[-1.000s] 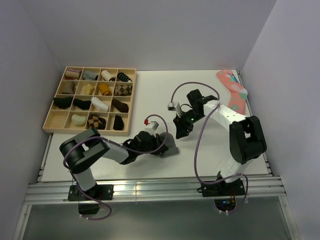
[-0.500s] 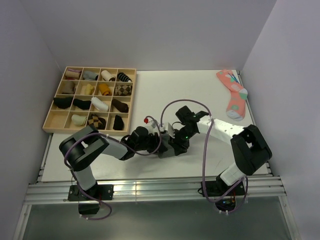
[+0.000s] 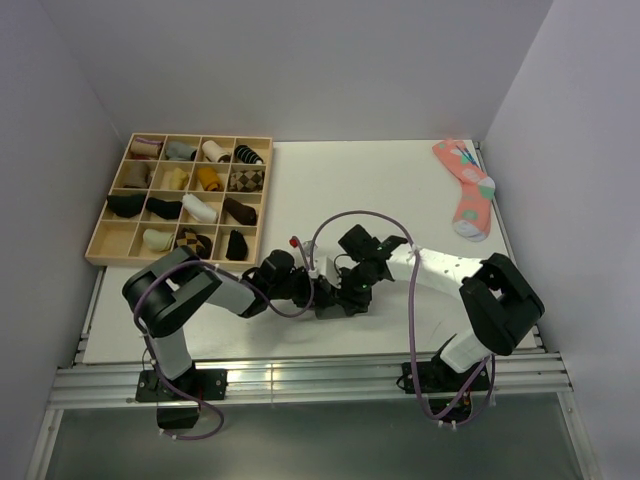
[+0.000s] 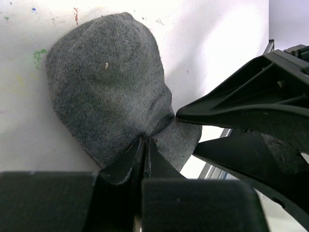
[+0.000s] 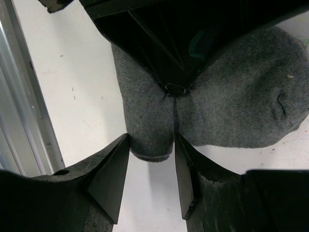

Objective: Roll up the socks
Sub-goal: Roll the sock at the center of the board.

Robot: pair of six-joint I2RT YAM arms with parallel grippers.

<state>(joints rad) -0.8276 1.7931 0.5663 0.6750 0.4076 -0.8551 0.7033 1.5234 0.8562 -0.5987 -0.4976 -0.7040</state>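
Item: socks (image 4: 104, 92), charcoal-grey, bunched on the table (image 3: 340, 190) near its front edge. From overhead I see almost nothing of them, as both wrists cover them.

Left gripper (image 4: 145, 145): clenched on a fold of the knit.

Right gripper (image 5: 152, 140): released, fingers astride the socks' narrow end, facing the left one.

Surroundings: compartment tray (image 3: 100, 250) of sock rolls at far left; pink sock (image 3: 465, 185) in the far right corner.

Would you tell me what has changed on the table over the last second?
The right gripper swung down and left toward the near edge, and its open jaws now straddle the end of the grey sock. The left gripper stayed shut on that sock, barely shifting. The pink sock and the wooden tray stayed put.
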